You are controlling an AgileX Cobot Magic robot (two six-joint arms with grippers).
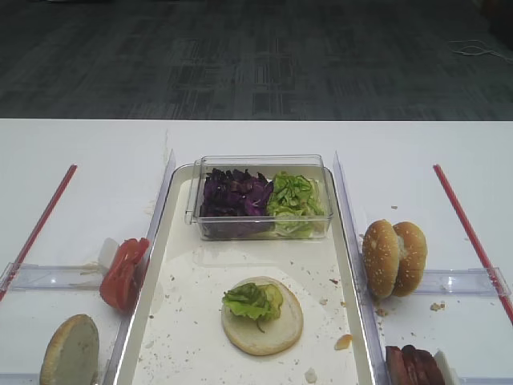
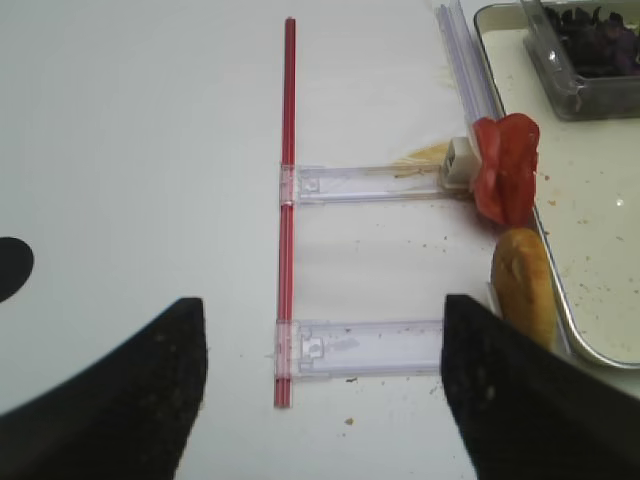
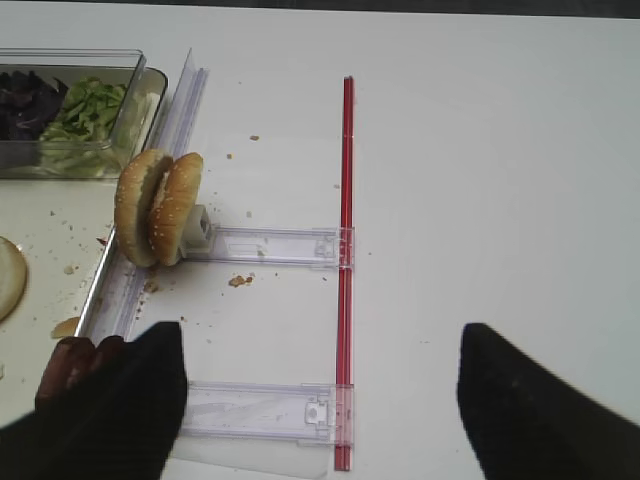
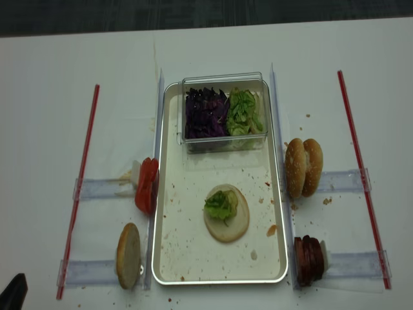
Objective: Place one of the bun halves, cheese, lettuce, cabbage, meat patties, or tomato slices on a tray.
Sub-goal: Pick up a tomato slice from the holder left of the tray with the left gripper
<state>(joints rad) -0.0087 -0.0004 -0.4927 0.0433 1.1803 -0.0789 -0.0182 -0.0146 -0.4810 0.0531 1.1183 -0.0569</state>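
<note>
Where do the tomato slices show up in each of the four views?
Exterior high: tomato slices, left of the tray.
Right wrist: not in view.
Left wrist: upper right, beside the tray rim.
Exterior high realsense: left of tray.
Shared landmark: the left red strip.

Honestly you don't get much robot to look at here. The right tool [image 3: 320,400] shows up as two chunky matte black fingers [image 3: 110,410] with rounded tips, no markings or screws visible. Your left tool [image 2: 320,390] is the same deal: plain black, smooth, blurry fingers [image 2: 120,400].
</note>
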